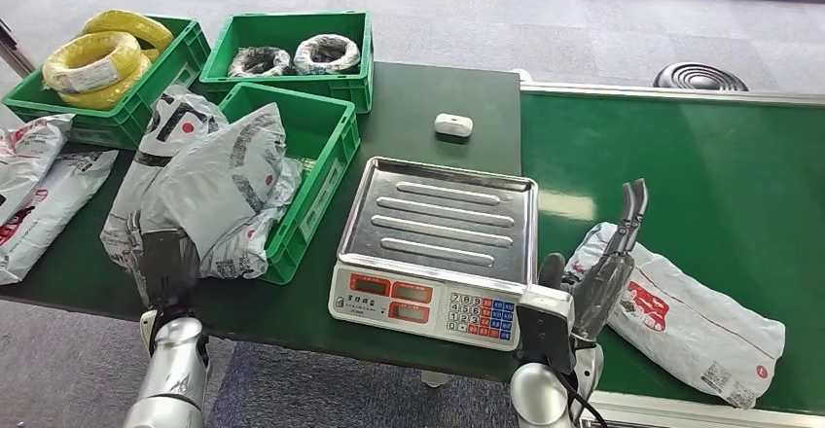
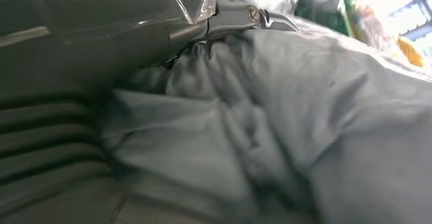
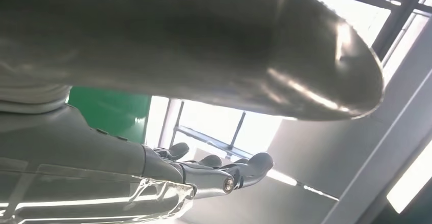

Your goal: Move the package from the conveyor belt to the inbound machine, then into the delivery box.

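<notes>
I take the scale (image 1: 438, 243) as my landmark: a steel-topped weighing machine with a keypad, standing on the dark green table (image 1: 428, 97). To its right runs the brighter green conveyor belt (image 1: 681, 156), and on the belt, just right of the scale's front corner, lies the white package (image 1: 691, 316) with red print.

My right hand (image 1: 608, 272) is raised at the scale's right front corner, fingers (image 1: 632, 204) stretched out straight and apart, holding nothing. It stands just beside the near end of the package; I cannot tell whether it touches the bag. In the right wrist view the same hand (image 3: 204, 175) shows loose, uncurled fingers against bright windows.

Left of the scale sits a green delivery box (image 1: 326, 170) with grey poly bags (image 1: 209, 185) heaped in it and spilling over its near-left edge. My left hand (image 1: 165, 263) is at the foot of that heap, pressed against a grey bag; the left wrist view shows crumpled grey plastic (image 2: 285, 127) right against the hand (image 2: 91, 40). Whether it grips the bag I cannot tell.

Behind the scale lies a small white device (image 1: 453, 124).
</notes>
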